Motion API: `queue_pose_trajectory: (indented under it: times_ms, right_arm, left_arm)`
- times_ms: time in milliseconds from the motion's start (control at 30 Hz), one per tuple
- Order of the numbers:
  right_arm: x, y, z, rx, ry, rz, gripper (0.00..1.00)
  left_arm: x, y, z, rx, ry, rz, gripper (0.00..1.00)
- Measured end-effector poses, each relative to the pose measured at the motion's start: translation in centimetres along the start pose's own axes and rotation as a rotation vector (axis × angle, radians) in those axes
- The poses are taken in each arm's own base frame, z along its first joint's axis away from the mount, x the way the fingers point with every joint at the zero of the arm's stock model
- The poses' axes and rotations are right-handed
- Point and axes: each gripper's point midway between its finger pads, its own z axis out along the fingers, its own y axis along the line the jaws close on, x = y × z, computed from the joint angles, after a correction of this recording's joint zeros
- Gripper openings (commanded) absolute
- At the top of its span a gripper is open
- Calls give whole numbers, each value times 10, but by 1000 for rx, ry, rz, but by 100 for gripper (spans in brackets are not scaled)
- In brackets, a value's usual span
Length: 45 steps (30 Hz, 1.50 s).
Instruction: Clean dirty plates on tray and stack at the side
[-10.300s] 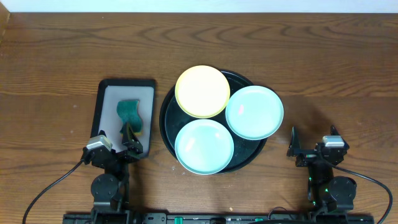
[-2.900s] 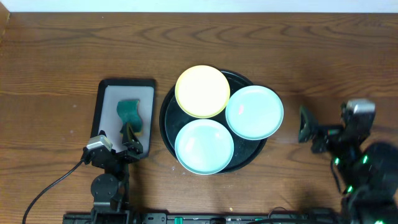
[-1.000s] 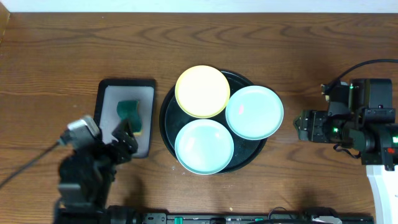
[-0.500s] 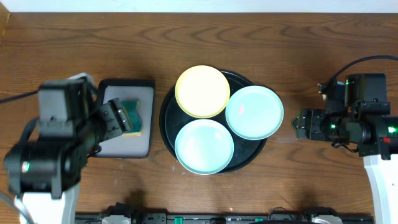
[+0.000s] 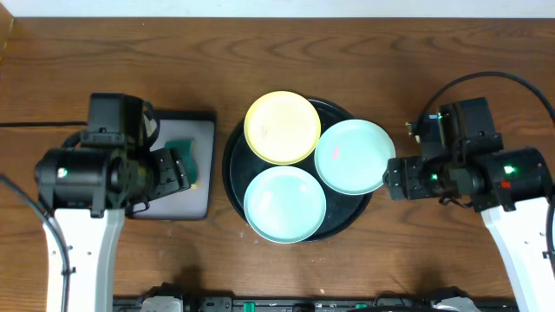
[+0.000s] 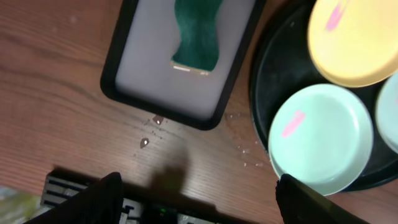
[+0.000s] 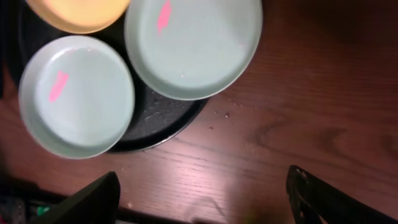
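Three plates lie on the round black tray: a pale yellow one at the back, a mint one at the right and a mint one at the front. Each carries a small pink smear. My right gripper is open and empty, just right of the right mint plate, above bare wood. My left gripper is open and empty, high over the small rectangular tray; its wrist view shows the front mint plate and the yellow plate.
A green sponge lies in the black-rimmed rectangular tray left of the round tray; my left gripper partly hides it in the overhead view. Small water drops dot the wood near both trays.
Both arms rose from their rest poses at the front. The left gripper moved up over the rectangular tray. The right gripper moved left, close to the right mint plate.
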Motion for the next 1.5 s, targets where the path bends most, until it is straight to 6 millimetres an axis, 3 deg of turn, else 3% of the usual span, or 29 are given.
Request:
queue_pose_trajectory:
  times_ms: [100,200,300,400,533,633,733,933,1200,1367,1500]
  right_arm:
    - [1,-3,11,11,10,2,83]
    - [2,-6,24,17,15,3,83]
    - [1,-8,33,19,9,2,83]
    - [-2,-9,39,19,-8,0,83]
    - [-9,-9,47,16,-43,-5,89]
    - [-6,-10,53,16,-35,-4,89]
    - [-9,-10,58,16,-34,-5,86]
    - [-10,-11,77,14,44,-1,82]
    - [-43,-6,87,0,47,4,81]
    - [-36,-5,102,6,115,8,77]
    - [-31,8,110,-1,144,-31,79]
  left_arm:
    - [-3,2,14,-29,24,1,77]
    - [-5,2,28,-56,70,5,69]
    - [-11,1,40,-69,93,9,55]
    - [-15,-1,50,-81,117,10,33]
    - [-15,-1,61,-96,159,11,27]
    - [-18,-2,69,-103,178,11,27]
    - [-23,-4,77,-103,179,11,38]
    - [-41,-11,84,-81,116,1,46]
    - [-51,-12,85,-81,70,-2,50]
    - [-54,-12,85,-84,58,-4,51]
    - [-62,-14,92,-76,23,-10,59]
